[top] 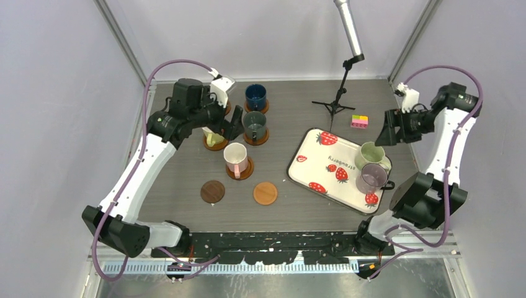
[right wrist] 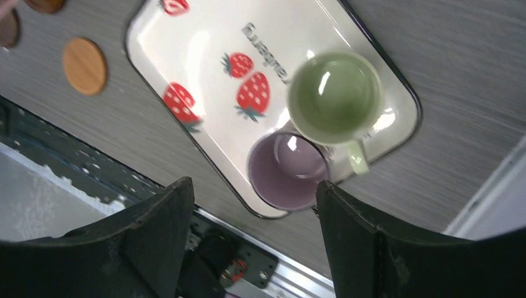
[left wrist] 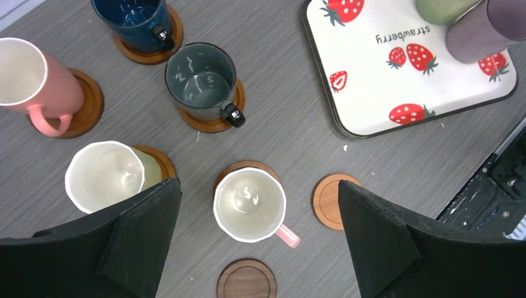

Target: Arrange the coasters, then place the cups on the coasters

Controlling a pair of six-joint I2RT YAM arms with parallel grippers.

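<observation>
We look down on a grey table (top: 291, 124). The left gripper (left wrist: 258, 183) hangs at the upper left of the overhead frame, jaws spread wide and holding nothing. The right gripper (right wrist: 253, 182), at the upper right, also has its jaws apart and empty. Its wrist camera looks down on the white strawberry-print tray (top: 310, 149) at centre right.

Two cups stand touching at the tray's right end, the light green cup (top: 371, 153) and the purple cup (top: 372, 177).

Five cups sit on coasters under the left arm. They are the dark blue cup (top: 255, 96), the dark grey cup (top: 254, 124), the cream-pink cup (top: 236, 158), the pale yellow cup (left wrist: 102, 174) and, at the left of the left wrist view, the pink cup (left wrist: 31, 77).

Two bare coasters lie side by side at lower centre, the dark coaster (top: 213, 192) and the light coaster (top: 265, 193).
</observation>
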